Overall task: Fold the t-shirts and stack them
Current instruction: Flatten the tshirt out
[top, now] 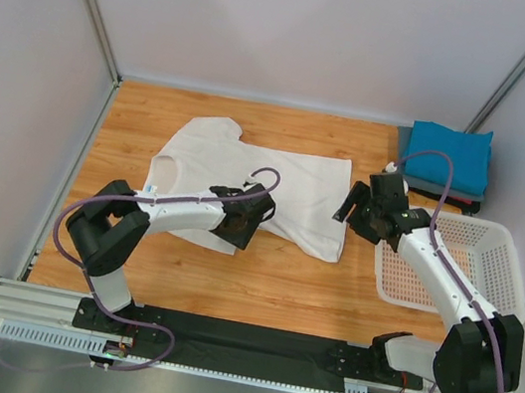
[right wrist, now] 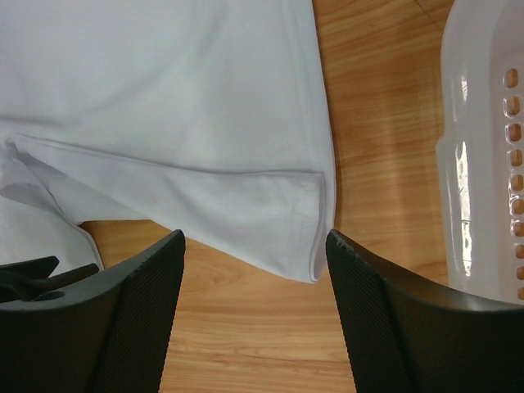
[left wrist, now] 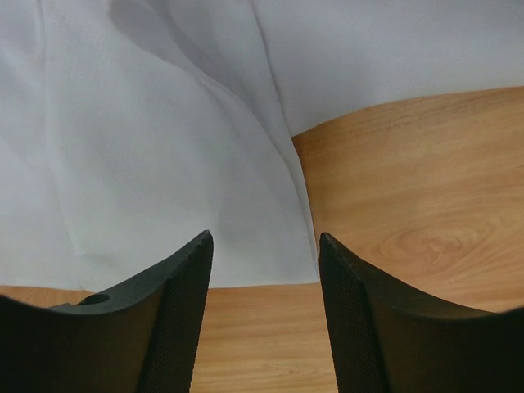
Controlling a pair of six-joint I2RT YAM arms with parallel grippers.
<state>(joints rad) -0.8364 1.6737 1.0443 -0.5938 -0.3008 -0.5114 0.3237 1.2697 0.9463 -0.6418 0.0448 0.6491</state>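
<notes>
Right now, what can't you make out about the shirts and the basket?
Top view: the left gripper covers the white shirt's near edge.
Top view: the blue shirt covers most of the grey shirt beneath.
Right wrist view: the basket is cut off by the right edge.
Left wrist view: only a patch of the white shirt shows.

Bright, even, diffuse light throughout; shadows are faint and soft. Glare streaks the basket [right wrist: 479,164] wall at three o'clock in the right wrist view.
</notes>
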